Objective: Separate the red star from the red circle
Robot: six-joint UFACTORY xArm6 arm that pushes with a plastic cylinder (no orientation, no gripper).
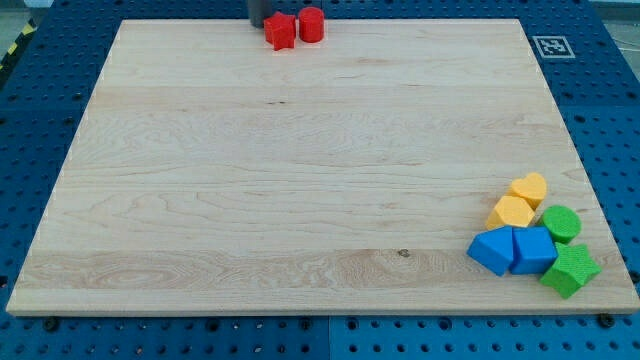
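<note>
The red star point(280, 31) sits at the top edge of the wooden board point(300, 170), a little left of centre. The red circle point(311, 24) stands right beside it on the star's right, touching or nearly touching. My tip point(256, 22) is at the view's top, just left of the red star, close to it; only the rod's lowest part shows, the rest is cut off by the frame.
A cluster of blocks sits at the board's bottom right: two yellow blocks point(529, 188) point(511, 212), a green circle point(561, 223), two blue blocks point(492, 250) point(533, 250) and a green block point(569, 270). A printed marker tag point(549, 46) is at the top right corner.
</note>
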